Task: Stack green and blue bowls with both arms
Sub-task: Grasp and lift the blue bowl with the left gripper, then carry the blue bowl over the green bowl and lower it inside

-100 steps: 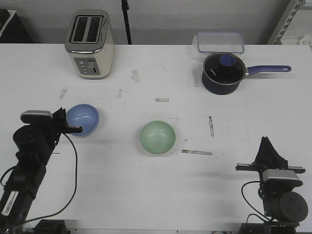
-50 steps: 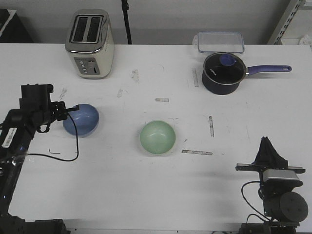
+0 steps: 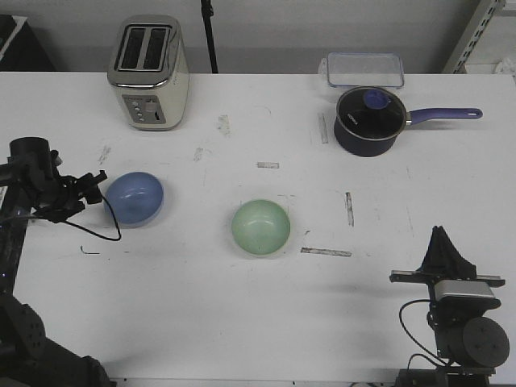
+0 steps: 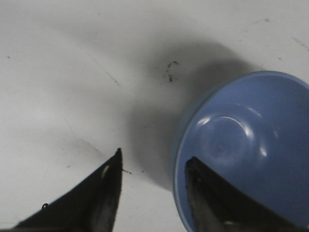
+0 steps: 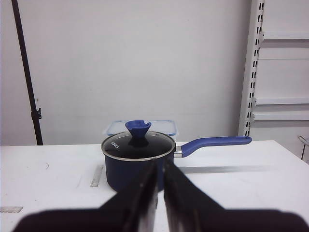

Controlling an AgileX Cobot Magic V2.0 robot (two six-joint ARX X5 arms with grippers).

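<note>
The light blue bowl (image 3: 135, 198) sits upright on the white table (image 3: 201, 306) at the left. The mint green bowl (image 3: 260, 227) stands apart from it near the middle. My left gripper (image 3: 95, 187) is at the blue bowl's left rim and is open. In the left wrist view one finger (image 4: 212, 198) is over the inside of the blue bowl (image 4: 251, 140), the other finger (image 4: 104, 193) is over bare table, and the left gripper (image 4: 154, 157) holds nothing. My right gripper (image 3: 442, 246) rests at the near right, shut and empty, far from both bowls; its wrist view shows the right gripper (image 5: 160, 166) with its fingers almost touching.
A dark blue lidded saucepan (image 3: 369, 119) with its long handle pointing right stands at the back right, straight ahead of the right gripper as the saucepan (image 5: 137, 159). A clear lidded container (image 3: 364, 68) lies behind it. A toaster (image 3: 147, 72) stands at the back left. Tape strips mark the table.
My left arm has come down, and its gripper has slid from over the blue bowl's left part out to its rim. Bowls and right arm have not moved.
</note>
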